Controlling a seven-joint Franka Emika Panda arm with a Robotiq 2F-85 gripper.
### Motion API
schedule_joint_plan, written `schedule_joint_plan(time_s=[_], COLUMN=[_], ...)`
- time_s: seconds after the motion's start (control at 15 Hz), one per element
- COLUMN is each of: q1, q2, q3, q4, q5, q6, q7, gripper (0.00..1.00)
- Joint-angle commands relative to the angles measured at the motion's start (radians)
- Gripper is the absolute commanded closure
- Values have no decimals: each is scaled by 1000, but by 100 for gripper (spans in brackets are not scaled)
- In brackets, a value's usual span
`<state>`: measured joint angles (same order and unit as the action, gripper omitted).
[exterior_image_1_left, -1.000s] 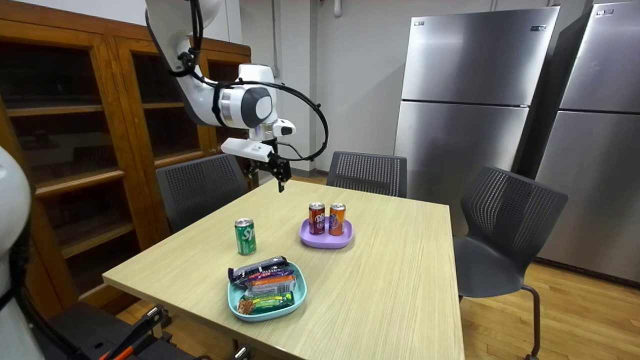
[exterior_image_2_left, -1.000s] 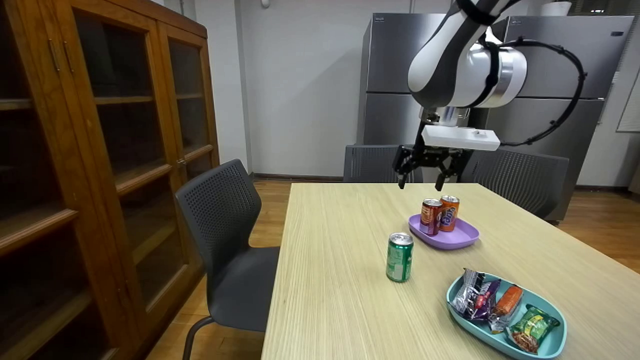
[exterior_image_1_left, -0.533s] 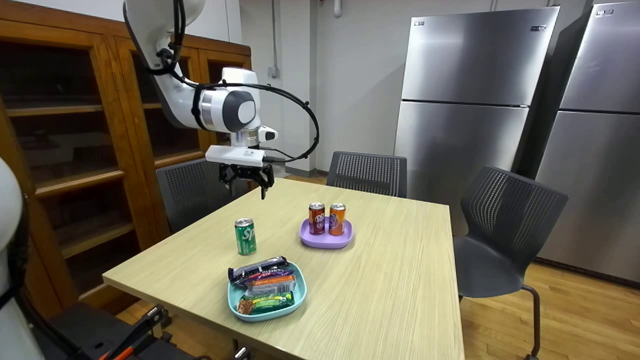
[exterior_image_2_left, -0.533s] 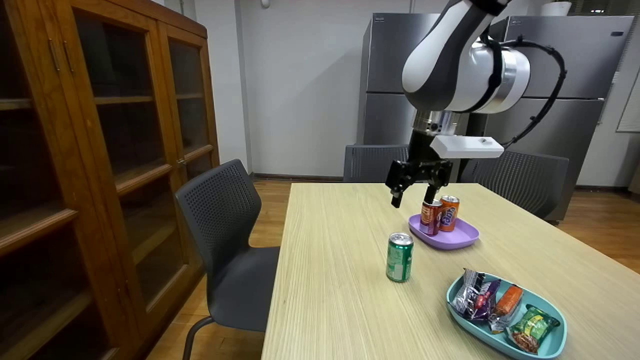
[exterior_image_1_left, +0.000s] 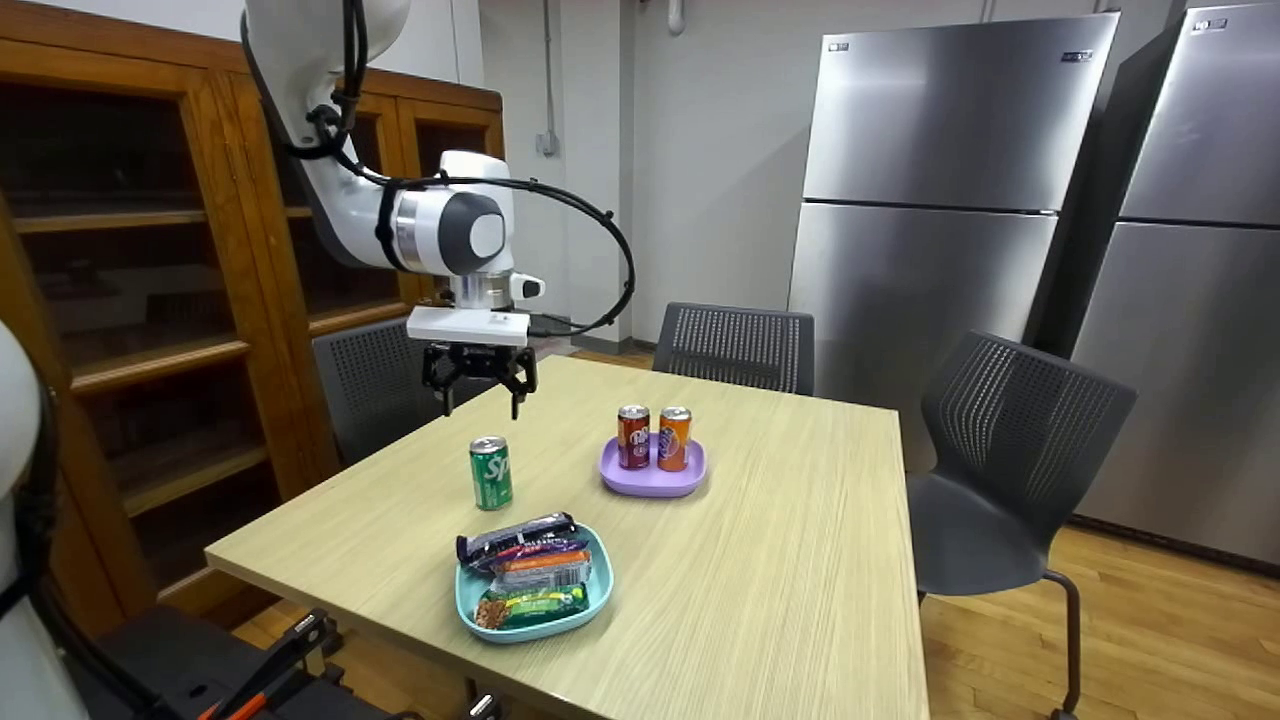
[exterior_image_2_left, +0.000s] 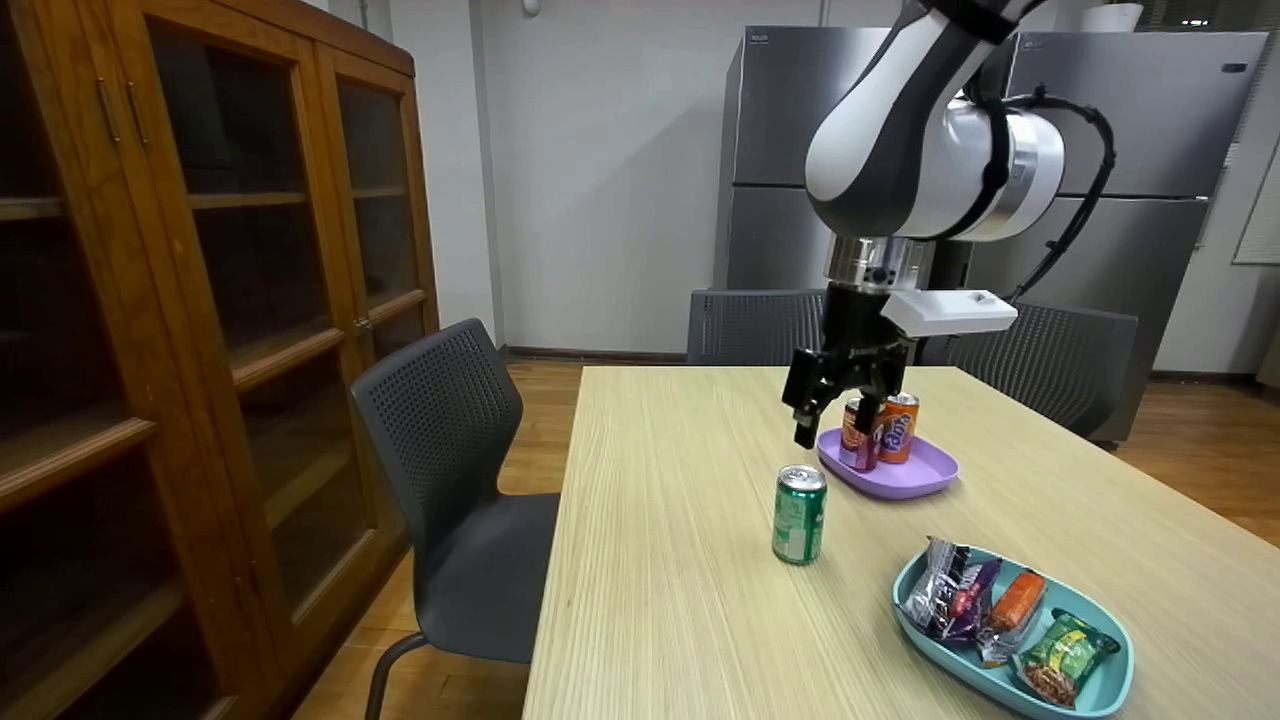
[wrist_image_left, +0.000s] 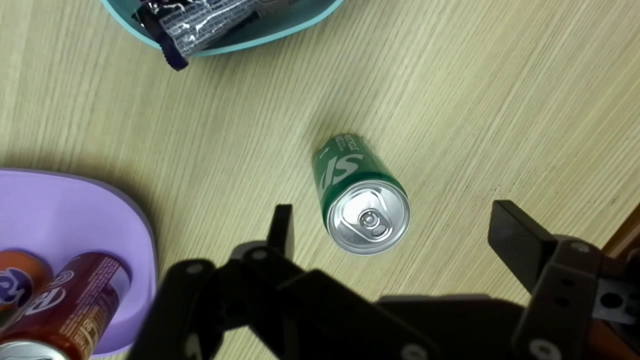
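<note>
Spread, the end effector (exterior_image_1_left: 481, 410) hangs near the green can (exterior_image_1_left: 491, 475) on the pale, grained tabletop (exterior_image_1_left: 790, 560). Chairs (exterior_image_1_left: 1030, 440) stand around it; steel fridges (exterior_image_1_left: 930, 290) and a wooden cabinet (exterior_image_1_left: 232, 240) beyond.

On the table (exterior_image_1_left: 800, 540), a red can (exterior_image_1_left: 633, 437) and an orange can (exterior_image_1_left: 674, 440) are stood upright side by side on a purple tray (exterior_image_1_left: 652, 487). In a teal tray (exterior_image_1_left: 603, 590), four wrapped bars (exterior_image_1_left: 540, 562) are laid, the dark one (wrist_image_left: 200, 27) overhanging the rim. The table is flanked on three sides by dark grey chairs (exterior_image_1_left: 1010, 450). One side is lined by a wooden cabinet (exterior_image_2_left: 180, 330) with glass doors. Beyond the table, two steel fridges (exterior_image_1_left: 930, 250) are seen before a pale wall (exterior_image_2_left: 610, 180), with a white container (exterior_image_2_left: 1112, 17) set on top of one. The floor (exterior_image_1_left: 1180, 640) is laid with wooden boards.
</note>
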<state>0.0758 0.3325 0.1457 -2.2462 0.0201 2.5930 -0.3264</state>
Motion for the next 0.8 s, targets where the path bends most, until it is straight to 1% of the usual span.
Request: schedule_joint_plan(time_s=[0.0, 0.33, 0.73], q1=[-7, -22, -19], q2=[1, 19, 66], q3=[6, 19, 21], q4=[-1, -4, 10], q5=[-13, 5, -7], q6=[17, 69, 80], q7=[10, -17, -17], gripper=[0, 0, 0])
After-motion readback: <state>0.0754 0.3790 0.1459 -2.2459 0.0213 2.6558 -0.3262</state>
